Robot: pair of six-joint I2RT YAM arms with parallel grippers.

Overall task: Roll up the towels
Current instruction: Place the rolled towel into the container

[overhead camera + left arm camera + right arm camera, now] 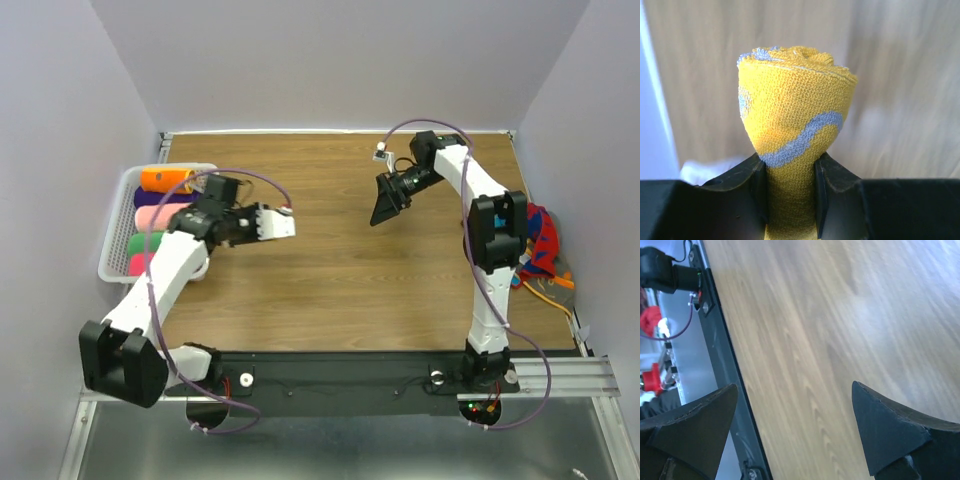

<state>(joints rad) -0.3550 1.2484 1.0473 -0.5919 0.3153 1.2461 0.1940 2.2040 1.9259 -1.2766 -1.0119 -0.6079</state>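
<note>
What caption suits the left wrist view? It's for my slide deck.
Left gripper clamps a rolled yellow towel with a blue stripe, jaws shut on its lower end.

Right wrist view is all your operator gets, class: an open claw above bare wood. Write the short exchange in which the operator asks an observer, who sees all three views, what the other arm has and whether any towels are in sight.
Operator: Is the other arm holding anything?
Observer: Yes. The left claw is shut on a rolled yellow towel with a blue stripe.
Operator: Are any towels lying on my side?
Observer: A crumpled red and blue heap of cloth lies at the right edge of the table.
</note>
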